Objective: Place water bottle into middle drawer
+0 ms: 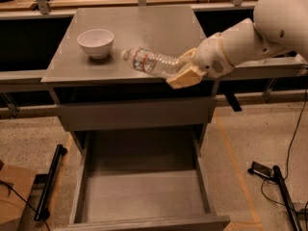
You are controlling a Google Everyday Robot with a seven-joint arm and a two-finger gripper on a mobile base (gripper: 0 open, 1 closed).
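The water bottle (151, 62) is clear crinkled plastic with a white cap pointing left and a pale label band. My gripper (185, 70), with tan fingers, is shut on its base end and holds it tilted over the front edge of the grey cabinet top (139, 28). The white arm comes in from the upper right. The middle drawer (144, 194) is pulled open below, a deep grey tray with a bare floor, directly under and in front of the bottle.
A white bowl (95, 42) stands on the cabinet top at the left. A shut drawer front (134, 114) lies above the open drawer. A black bar (50, 182) lies on the floor at left; cables and a black tool (274, 177) lie at right.
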